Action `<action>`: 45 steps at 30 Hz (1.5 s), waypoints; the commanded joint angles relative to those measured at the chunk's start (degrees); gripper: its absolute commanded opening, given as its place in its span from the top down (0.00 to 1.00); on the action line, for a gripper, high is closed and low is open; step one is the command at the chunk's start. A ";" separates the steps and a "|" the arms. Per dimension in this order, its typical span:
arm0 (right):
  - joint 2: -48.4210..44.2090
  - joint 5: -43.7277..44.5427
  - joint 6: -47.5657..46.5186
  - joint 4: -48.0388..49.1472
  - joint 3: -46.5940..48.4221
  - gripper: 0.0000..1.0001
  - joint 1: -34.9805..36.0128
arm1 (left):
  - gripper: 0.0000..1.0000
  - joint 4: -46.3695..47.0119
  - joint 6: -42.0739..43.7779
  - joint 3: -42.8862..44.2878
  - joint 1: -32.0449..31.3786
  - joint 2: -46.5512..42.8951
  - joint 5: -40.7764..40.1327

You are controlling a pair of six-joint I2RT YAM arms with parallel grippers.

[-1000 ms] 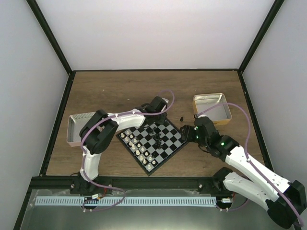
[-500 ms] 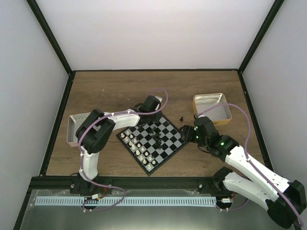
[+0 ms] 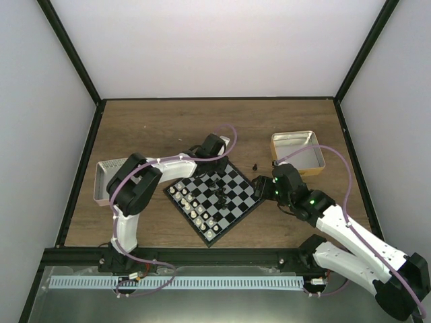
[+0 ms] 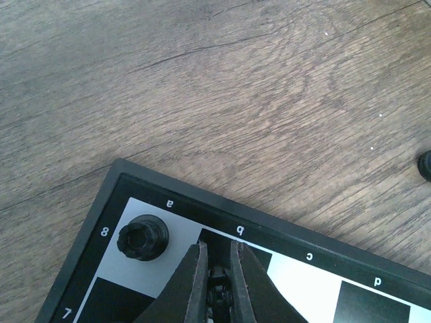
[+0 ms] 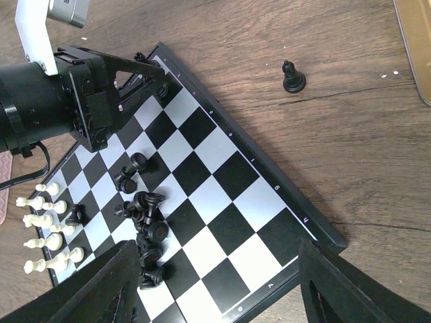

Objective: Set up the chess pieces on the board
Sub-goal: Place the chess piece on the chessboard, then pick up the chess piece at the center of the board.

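Observation:
The board (image 3: 239, 202) lies turned at an angle on the wooden table. White chess pieces (image 3: 192, 205) stand in rows along its left side, and black ones (image 5: 145, 215) lie heaped near its middle. My left gripper (image 4: 219, 269) is shut on a small black piece (image 4: 219, 296) over the dark square by the letter b. A black rook (image 4: 143, 237) stands on the corner square beside it. One black bishop (image 5: 293, 76) stands on the wood off the board. My right gripper (image 5: 229, 296) hangs open over the board's near right side, holding nothing.
A metal tray with a tan rim (image 3: 298, 151) sits at the back right. Another tray with a pink rim (image 3: 108, 180) sits at the left, partly behind my left arm. Dark frame posts and white walls close in the table.
My left gripper has shifted a little to the left along the board's far edge, still shut on the black piece. The right arm has not moved.

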 commanded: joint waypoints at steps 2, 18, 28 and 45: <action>-0.42 0.81 -0.06 0.43 0.09 0.34 -0.36 | 0.91 -2.17 0.95 0.74 -0.35 2.63 1.58; 0.71 0.89 0.31 0.59 1.08 0.34 -0.36 | 0.60 -6.05 -0.86 0.49 -0.33 -7.11 6.35; 7.89 3.62 0.48 2.99 3.69 0.34 -0.36 | 0.52 -8.72 -6.25 -3.82 0.04 -20.88 -0.28; 43.38 10.26 -8.26 8.93 21.87 0.46 -8.31 | 0.35 -12.43 -8.55 -12.74 2.72 -46.75 -8.35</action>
